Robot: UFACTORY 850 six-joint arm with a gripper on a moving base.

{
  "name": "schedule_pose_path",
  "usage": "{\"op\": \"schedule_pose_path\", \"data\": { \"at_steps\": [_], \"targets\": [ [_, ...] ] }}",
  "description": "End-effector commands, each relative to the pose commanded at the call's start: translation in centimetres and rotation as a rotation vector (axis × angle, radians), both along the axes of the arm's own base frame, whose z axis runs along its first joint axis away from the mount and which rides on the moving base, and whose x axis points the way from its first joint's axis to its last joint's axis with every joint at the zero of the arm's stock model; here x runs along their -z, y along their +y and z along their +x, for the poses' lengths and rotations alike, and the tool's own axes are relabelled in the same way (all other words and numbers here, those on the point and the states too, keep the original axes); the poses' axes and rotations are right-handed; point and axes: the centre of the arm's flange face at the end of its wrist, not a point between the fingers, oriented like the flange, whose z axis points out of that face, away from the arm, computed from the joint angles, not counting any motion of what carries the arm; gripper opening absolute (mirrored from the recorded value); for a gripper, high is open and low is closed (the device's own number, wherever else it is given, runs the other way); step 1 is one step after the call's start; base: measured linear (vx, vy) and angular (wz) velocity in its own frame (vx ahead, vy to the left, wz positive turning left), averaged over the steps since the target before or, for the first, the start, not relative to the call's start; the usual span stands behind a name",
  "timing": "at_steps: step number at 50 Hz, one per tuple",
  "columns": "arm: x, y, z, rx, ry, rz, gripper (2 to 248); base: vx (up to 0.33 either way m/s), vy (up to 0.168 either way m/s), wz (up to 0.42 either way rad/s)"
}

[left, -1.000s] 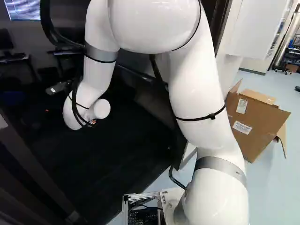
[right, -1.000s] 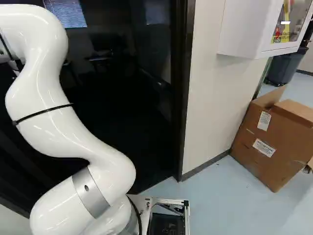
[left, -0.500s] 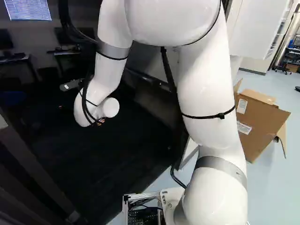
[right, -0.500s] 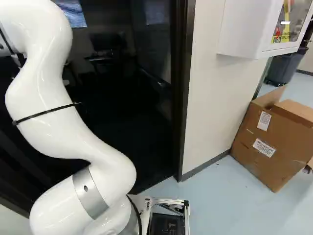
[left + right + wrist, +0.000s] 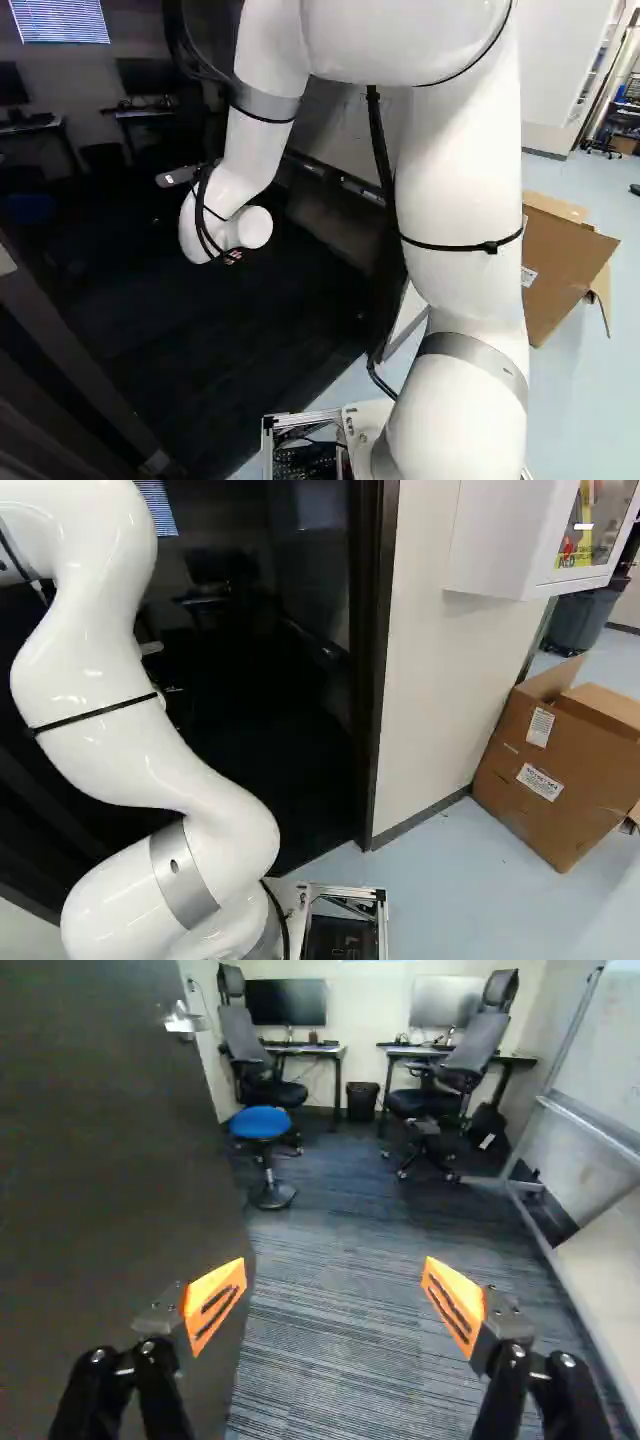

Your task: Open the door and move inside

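The gripper is small and dark at the wrist's lower end in the left base view, inside the doorway. In the wrist view the gripper stands open, its orange pads wide apart with nothing between them. A dark door stands swung open beside one finger, with its silver handle farther ahead. Whether that finger touches the door cannot be told. The dark door frame rises right of the arm in the right base view.
Carpet leads to a blue stool, office chairs and desks. A whiteboard on a metal stand lies opposite the door. Outside are a wall, a white cabinet and a cardboard box beside the doorway.
The arm has swung rightward in both base views, its wrist also rising slightly in the left one, and it covers more of the box there. The base has not moved.
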Motion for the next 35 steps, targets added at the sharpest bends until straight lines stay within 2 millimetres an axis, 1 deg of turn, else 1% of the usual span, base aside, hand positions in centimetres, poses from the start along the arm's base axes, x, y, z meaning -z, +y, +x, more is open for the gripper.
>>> {"op": "schedule_pose_path", "data": {
  "at_steps": [35],
  "targets": [
    [-0.2,-6.2,1.0,0.166,0.031,0.013,247,0.000,0.000,0.000]
  ]
}}
